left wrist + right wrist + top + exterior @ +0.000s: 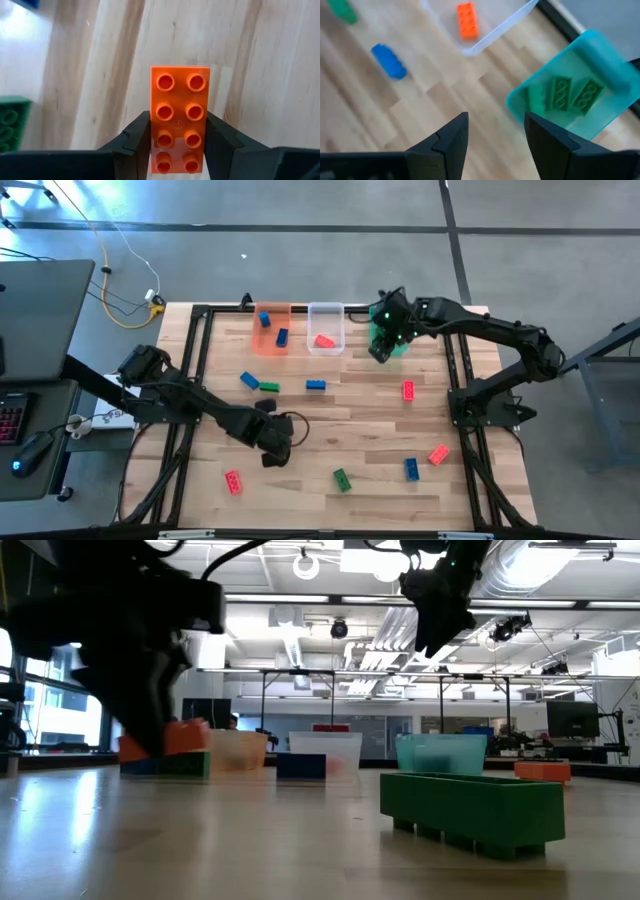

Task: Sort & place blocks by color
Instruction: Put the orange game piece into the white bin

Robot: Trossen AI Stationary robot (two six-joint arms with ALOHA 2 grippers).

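Above the wooden table (330,415), the high view shows the left gripper (273,442) low near the front-left, with loose blocks scattered around: a blue block (316,385), a green block (342,479) and a red block (408,390) among them. At the far edge stand the orange bin (272,330) holding two blue pieces, the clear bin (325,328) holding one red piece, and the green bin (398,340), over which the right gripper (382,340) hangs.

At table height, the low view puts a green brick close to the lens, the three bins in a row behind, and the left arm dark beside an orange-red brick at the left.

Past the left wrist, the fingers (134,142) pinch a red-orange eight-stud brick (180,117) across its long sides, just over the boards. It looks light, rigid and smooth-walled; flat opposite walls seem the surest hold, and a loose pinch might let it twist.

Past the right wrist, the right arm's fingers (451,137) stand spread and empty above the green bin, where three green bricks (572,95) lie; the clear bin's red piece shows nearby.
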